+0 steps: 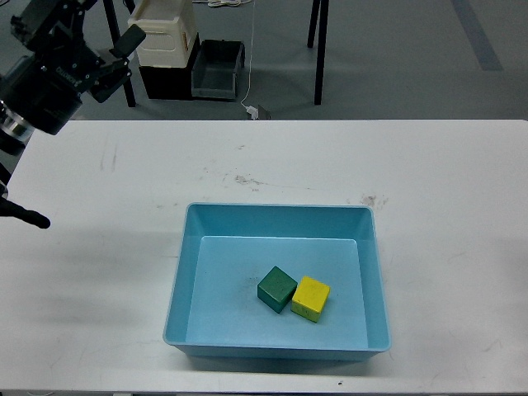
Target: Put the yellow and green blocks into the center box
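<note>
The light blue tray (190, 272) sits on the white table, near the front centre. Inside it, on the floor towards the front, the dark green block (276, 289) and the yellow block (311, 298) lie side by side, touching, green on the left. My left gripper (122, 59) is raised at the far upper left, well away from the tray; its two dark fingers stand apart and hold nothing. My right arm and gripper are out of view.
The white table (429, 190) spans the view. Behind its far edge, on the floor, stand a cream-white container (165, 33), a small dark bin (219, 70), black legs (318, 49) and a cable. A dark part of my left arm (25, 216) juts in at the left edge.
</note>
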{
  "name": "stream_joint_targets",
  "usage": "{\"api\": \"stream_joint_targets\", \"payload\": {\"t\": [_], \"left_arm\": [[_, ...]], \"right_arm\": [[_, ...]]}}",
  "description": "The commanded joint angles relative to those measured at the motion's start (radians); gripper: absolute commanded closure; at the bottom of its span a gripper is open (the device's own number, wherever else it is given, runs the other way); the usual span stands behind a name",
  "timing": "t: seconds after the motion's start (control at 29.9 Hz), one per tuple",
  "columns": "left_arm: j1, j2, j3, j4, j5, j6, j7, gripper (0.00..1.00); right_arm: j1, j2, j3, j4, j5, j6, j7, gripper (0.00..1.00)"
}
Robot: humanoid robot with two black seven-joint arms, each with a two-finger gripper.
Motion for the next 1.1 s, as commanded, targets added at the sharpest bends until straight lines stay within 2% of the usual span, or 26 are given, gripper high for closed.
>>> {"api": "stream_joint_targets", "payload": {"t": [0.0,0.23,0.43,0.57,0.8,1.07], "left_arm": [[0.083,-0.008,0.008,-0.01,-0.257,0.0,0.0,0.0],[0.229,-0.011,0.016,-0.06,-0.648,0.035,0.0,0.0],[0.327,-0.028,0.016,-0.092,-0.742,0.036,0.0,0.0],[0.372,-0.074,0.022,-0.103,-0.797,0.038,0.0,0.0],[0.418,-0.086,0.079,-0.148,-0.886,0.048,0.0,0.0],[0.442,-0.071,0.148,-0.211,-1.018,0.045,0.0,0.0]], "right_arm": [[-0.009,0.008,-0.001,0.001,0.134,-0.003,-0.005,0.0],[-0.01,0.025,-0.008,-0.011,0.591,0.001,-0.011,0.0],[-0.007,0.04,-0.1,-0.009,0.885,0.051,-0.032,0.0],[0.002,0.066,-0.152,-0.011,0.969,0.073,-0.04,0.0],[0.001,0.128,-0.168,-0.009,1.071,0.074,-0.091,0.0],[-0.05,0.169,-0.174,0.004,1.104,0.148,-0.095,0.0]]}}
